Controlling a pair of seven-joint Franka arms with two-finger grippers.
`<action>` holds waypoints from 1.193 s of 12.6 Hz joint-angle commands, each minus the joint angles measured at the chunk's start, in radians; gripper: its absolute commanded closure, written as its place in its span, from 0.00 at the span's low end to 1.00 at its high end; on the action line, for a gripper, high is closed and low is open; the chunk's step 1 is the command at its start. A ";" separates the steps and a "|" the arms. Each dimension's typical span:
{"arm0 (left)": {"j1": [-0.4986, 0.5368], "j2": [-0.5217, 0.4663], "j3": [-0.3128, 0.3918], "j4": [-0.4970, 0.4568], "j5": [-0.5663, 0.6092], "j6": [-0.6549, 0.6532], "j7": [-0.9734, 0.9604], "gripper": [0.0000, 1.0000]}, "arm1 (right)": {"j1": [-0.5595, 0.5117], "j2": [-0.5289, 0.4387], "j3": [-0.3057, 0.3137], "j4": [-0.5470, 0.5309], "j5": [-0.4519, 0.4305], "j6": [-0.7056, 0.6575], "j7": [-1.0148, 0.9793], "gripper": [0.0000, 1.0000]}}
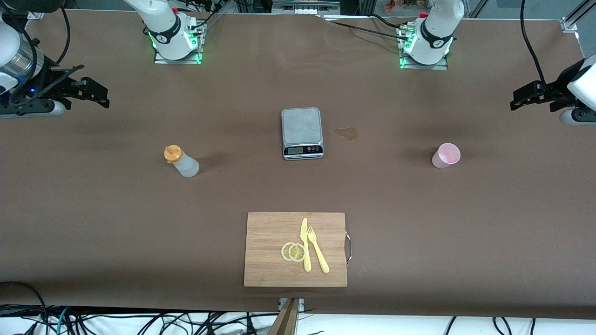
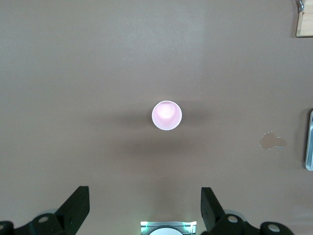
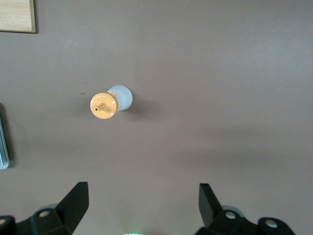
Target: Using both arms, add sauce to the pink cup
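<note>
From the front, the sauce bottle (image 1: 181, 161) stands upright on the brown bench (image 1: 93, 209) toward the right arm's end, and the pink cup (image 1: 446, 155) stands toward the left arm's end. A kitchen scale (image 1: 302, 133) sits between them, with a small wet blotch (image 1: 347, 133) beside it. A cutting board (image 1: 270, 251) nearer the camera carries lemon slices (image 1: 294, 251), a yellow knife (image 1: 305, 244) and a fork (image 1: 317, 249). The right gripper (image 1: 95, 95) and left gripper (image 1: 524, 97) hang over the bench's ends, holding nothing.

In the left wrist view, the left gripper (image 2: 145, 208) has its jaws spread wide over bare bench, the cup (image 2: 167, 115) well apart from them.

In the right wrist view, the right gripper (image 3: 144, 205) likewise has its jaws parted and empty, the bottle (image 3: 110, 102) well clear of them.
</note>
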 commanded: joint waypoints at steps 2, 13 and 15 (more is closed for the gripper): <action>0.002 0.007 -0.002 0.018 0.018 -0.014 0.007 0.00 | 0.000 0.012 0.010 0.025 0.004 -0.019 -0.012 0.00; 0.001 0.007 -0.004 0.021 0.018 -0.014 0.007 0.00 | -0.003 0.022 0.004 0.031 0.011 -0.007 -0.015 0.00; 0.001 0.007 -0.004 0.020 0.018 -0.015 0.007 0.00 | -0.003 0.022 0.004 0.033 0.011 -0.005 -0.014 0.00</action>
